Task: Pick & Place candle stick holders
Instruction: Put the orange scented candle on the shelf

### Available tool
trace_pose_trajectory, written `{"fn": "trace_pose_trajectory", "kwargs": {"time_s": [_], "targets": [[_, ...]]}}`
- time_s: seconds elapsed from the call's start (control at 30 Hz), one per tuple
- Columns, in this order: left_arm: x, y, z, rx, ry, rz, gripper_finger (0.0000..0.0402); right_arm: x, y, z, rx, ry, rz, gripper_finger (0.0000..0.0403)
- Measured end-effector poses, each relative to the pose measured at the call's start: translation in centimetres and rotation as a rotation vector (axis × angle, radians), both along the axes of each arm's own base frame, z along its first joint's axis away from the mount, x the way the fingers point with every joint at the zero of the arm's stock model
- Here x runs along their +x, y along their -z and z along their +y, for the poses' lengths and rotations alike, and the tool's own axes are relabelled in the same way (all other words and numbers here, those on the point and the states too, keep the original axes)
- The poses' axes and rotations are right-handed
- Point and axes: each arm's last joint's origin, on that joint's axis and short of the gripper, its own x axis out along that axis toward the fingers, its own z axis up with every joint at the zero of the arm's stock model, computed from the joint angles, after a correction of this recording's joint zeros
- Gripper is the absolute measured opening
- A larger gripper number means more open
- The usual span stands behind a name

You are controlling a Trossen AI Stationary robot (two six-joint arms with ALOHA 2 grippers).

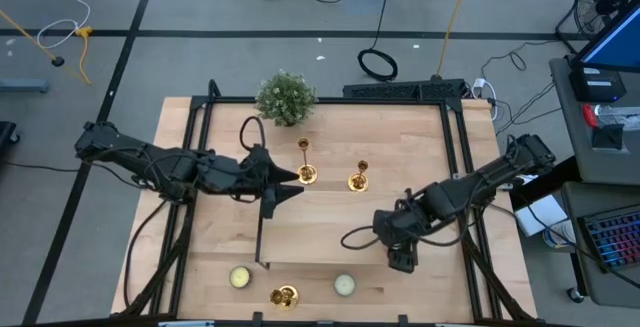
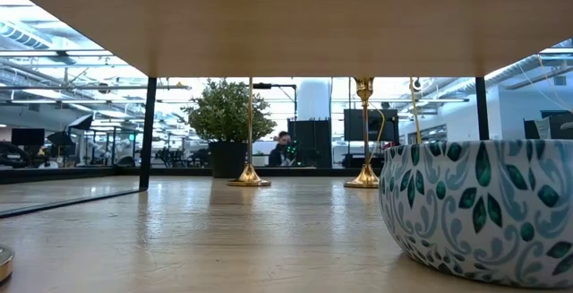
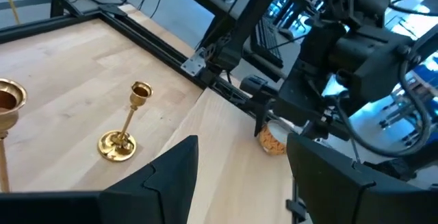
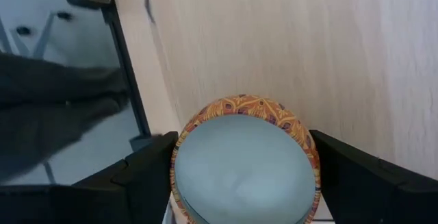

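Candlesticks: shiny gold metal pair [image 1: 307,162] standing mid-surface; left claw [image 1: 290,182] released, nearing taller one; advising centring jaws around thin stem. Right claw [image 4: 243,176] straddling patterned bowl [image 4: 244,162], released.

Surface [image 1: 330,217]: pale wood, matt, fine grain. Candle stick holders [image 1: 306,162]: polished gold metal, glossy, mirror-like bases. Patterned bowl [image 2: 479,208]: glazed ceramic look, smooth sheen. Fingers [image 3: 171,176]: dark matt plastic. Frame rails [image 1: 200,147]: black matt metal.

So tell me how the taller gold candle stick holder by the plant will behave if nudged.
The taller candle stick holder likely tips easily: its stem is thin and long above a small flared base. The shiny metal probably slips between fingers. It looks rigid, not floppy.
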Motion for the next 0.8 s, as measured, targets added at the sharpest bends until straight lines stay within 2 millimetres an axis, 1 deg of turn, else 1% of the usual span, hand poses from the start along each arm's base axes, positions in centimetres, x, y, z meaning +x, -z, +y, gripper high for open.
{"fn": "trace_pose_trajectory", "kwargs": {"time_s": [0.23,0.37,0.47,0.63,0.8], "targets": [[-0.1,-0.4,-0.5,-0.011,-0.052,-0.051,0.023,-0.2,0.0,0.6,-0.05,-0.057,-0.048,0.0295],[-0.2,-0.6,-0.9,-0.005,-0.092,-0.075,0.023,0.0,-0.1,0.6,-0.044,-0.049,-0.07,0.0295],[0.0,-0.8,-1.2,-0.01,-0.101,-0.105,0.023,0.3,-0.2,0.7,-0.05,-0.039,-0.11,0.0295],[0.1,-0.9,-1.8,-0.019,-0.096,-0.133,0.023,0.6,0.3,1.0,-0.051,-0.034,-0.091,0.0295],[0.1,-0.6,-2.5,-0.009,-0.098,-0.122,0.023,0.3,0.4,1.5,-0.068,-0.049,-0.092,0.0295]]}}
